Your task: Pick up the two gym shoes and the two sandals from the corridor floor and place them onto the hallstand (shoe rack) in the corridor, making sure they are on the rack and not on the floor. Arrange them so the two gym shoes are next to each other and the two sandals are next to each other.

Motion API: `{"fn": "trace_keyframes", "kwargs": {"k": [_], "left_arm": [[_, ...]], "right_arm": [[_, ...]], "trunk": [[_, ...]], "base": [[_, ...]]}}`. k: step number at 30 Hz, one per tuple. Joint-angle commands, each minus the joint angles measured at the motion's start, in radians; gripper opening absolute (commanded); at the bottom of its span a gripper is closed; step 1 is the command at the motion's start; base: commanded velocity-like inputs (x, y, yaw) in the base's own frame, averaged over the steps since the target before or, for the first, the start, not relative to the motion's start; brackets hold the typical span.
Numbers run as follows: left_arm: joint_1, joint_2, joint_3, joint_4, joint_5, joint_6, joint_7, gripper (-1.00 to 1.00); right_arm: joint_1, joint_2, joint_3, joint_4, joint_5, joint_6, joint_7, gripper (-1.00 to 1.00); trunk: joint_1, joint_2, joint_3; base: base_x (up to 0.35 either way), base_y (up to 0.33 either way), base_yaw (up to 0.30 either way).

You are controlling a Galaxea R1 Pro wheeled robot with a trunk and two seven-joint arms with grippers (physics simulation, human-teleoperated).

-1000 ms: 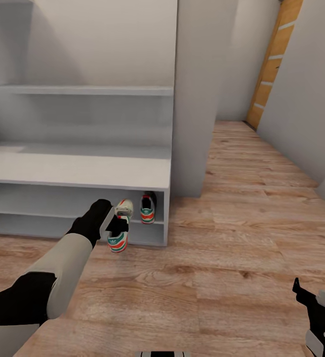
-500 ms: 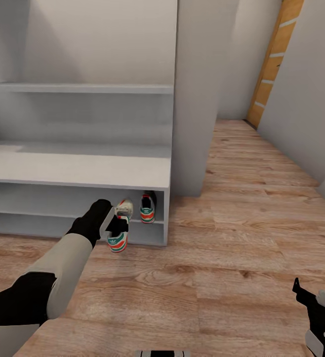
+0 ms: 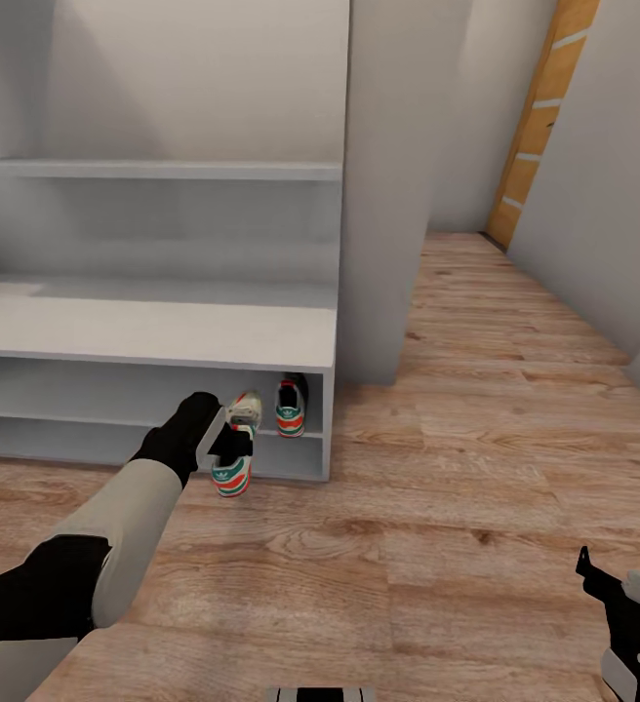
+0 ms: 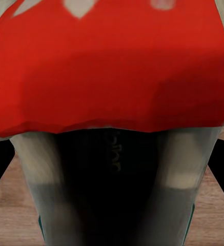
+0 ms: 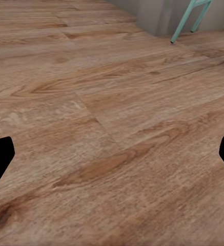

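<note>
Now left tool clamps gym shoe roughly level before hallstand lower shelf, aiming beside shelved mate; right tool idle, jaws wide.

One gym shoe, cream with green stripes and a red-orange heel, stands on the second-lowest shelf of the pale grey hallstand, heel outward, at its right end. At its eight o'clock, the second gym shoe hangs roughly level above the wood-plank corridor floor, just before the shelf edge.
</note>
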Motion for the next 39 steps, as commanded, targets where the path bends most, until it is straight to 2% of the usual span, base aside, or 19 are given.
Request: {"fn": "trace_keyframes", "kwargs": {"k": [1,11,32,39], "left_arm": [[0.000,0.000,0.000,0.000,0.000,0.000,0.000,-1.00],[0.001,0.000,0.000,-0.001,0.000,0.000,0.000,-1.00],[0.003,0.001,0.000,-0.001,0.000,0.000,0.000,-1.00],[0.003,0.000,0.001,-0.001,0.000,0.000,0.000,-1.00]], "right_arm": [[-0.001,0.000,0.000,0.000,0.000,0.000,0.000,1.00],[0.000,0.000,0.000,0.000,0.000,0.000,0.000,1.00],[0.000,0.000,0.000,0.000,0.000,0.000,0.000,1.00],[0.000,0.000,0.000,0.000,0.000,0.000,0.000,1.00]], "trunk": [[0.000,0.000,0.000],[0.000,0.000,0.000],[0.001,0.000,-0.008],[0.001,0.000,-0.008]], "base": [[0.000,0.000,0.000],[0.149,0.000,0.000],[0.008,0.000,0.000],[0.186,0.000,0.000]]}}
